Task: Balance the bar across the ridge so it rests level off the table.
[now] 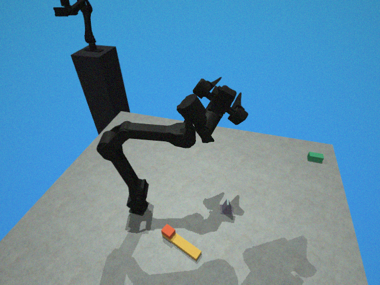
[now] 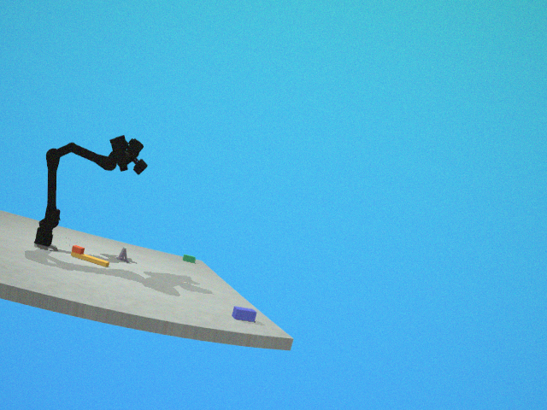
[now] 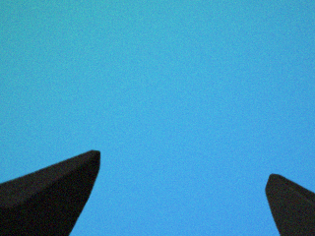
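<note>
The yellow bar (image 1: pixel 186 246) (image 2: pixel 93 259) lies flat on the table, with an orange-red block (image 1: pixel 168 231) (image 2: pixel 78 248) on its end nearer the arm's base. The small grey-purple ridge (image 1: pixel 227 209) (image 2: pixel 122 255) stands on the table apart from the bar, with nothing resting on it. My gripper (image 1: pixel 230 85) (image 3: pixel 183 170) is open and empty, high above the table and pointing away from the base and upward. The wrist view shows only the two spread fingertips against blue background; bar and ridge are out of that view.
A green block (image 1: pixel 315 157) (image 2: pixel 189 258) lies near the table's far corner. A blue-violet block (image 2: pixel 244 313) lies near another corner in the exterior view. A dark pedestal (image 1: pixel 100 82) carrying another black arm (image 1: pixel 88 25) stands beyond the table (image 1: pixel 171 171) (image 2: pixel 132 304).
</note>
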Motion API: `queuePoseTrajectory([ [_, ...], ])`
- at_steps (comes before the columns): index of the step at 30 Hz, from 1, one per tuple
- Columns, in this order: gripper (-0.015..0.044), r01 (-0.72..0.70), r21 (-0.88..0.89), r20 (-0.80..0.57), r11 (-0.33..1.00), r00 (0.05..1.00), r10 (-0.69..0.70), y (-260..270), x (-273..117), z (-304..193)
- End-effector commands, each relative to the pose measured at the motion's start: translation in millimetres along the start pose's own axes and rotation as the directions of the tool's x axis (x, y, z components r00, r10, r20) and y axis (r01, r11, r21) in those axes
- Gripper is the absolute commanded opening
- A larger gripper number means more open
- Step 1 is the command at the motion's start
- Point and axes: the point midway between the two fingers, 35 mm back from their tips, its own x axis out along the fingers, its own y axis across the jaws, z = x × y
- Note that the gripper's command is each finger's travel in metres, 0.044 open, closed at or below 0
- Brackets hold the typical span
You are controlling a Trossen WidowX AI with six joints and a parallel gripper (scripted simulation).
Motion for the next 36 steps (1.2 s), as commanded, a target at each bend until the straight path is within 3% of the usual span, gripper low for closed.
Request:
queuePoseTrajectory([
  [1, 0.0374, 0.005, 0.001, 0.002, 1.000, 1.000, -0.005, -1, 0, 0],
  [4, 0.0315, 0.081, 0.015, 0.021, 0.997, 0.996, -0.081, -21, -6, 4],
  [17, 0.0315, 0.500, 0.096, 0.056, 0.861, 0.860, -0.506, -124, -64, 7],
  [27, 0.0315, 0.766, 0.139, -0.013, 0.628, 0.635, -0.772, -184, -134, -10],
  [36, 0.0315, 0.923, 0.138, -0.145, 0.359, 0.378, -0.914, -217, -206, -39],
])
